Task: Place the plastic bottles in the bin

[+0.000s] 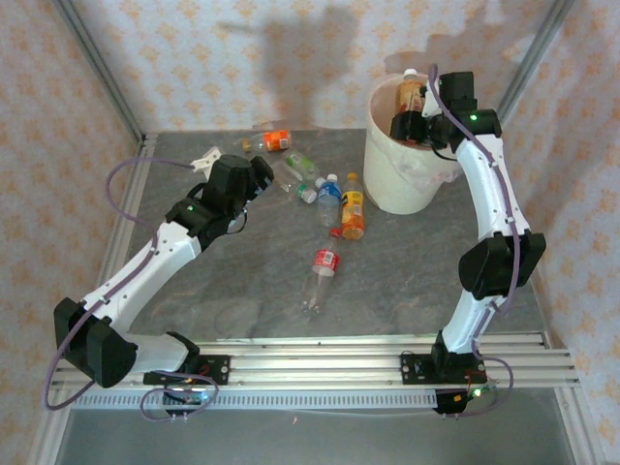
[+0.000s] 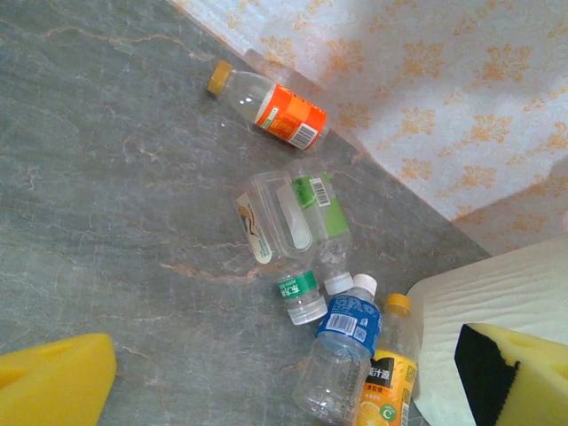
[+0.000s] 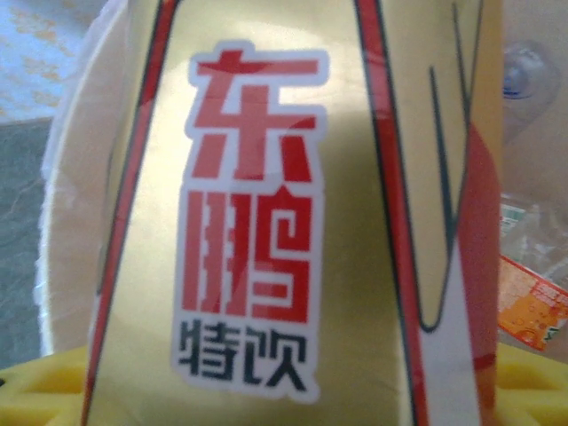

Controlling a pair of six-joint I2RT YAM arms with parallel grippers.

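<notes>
The gold-labelled bottle [image 3: 266, 222] stands upright between the right jaws, over the mouth of the bin [image 1: 387, 189] at the far right of the worktop [image 1: 242, 281]. Whether these jaws grip it or merely flank it cannot be determined. Left of the bin lie the orange-labelled bottle [image 1: 274, 141], farthest, the green-labelled bottle [image 1: 298, 165], the blue-labelled bottle [image 1: 328, 199] and the red-labelled bottle [image 1: 323, 271], nearest. The left jaws stand wide open and empty, just left of the green-labelled bottle.
</notes>
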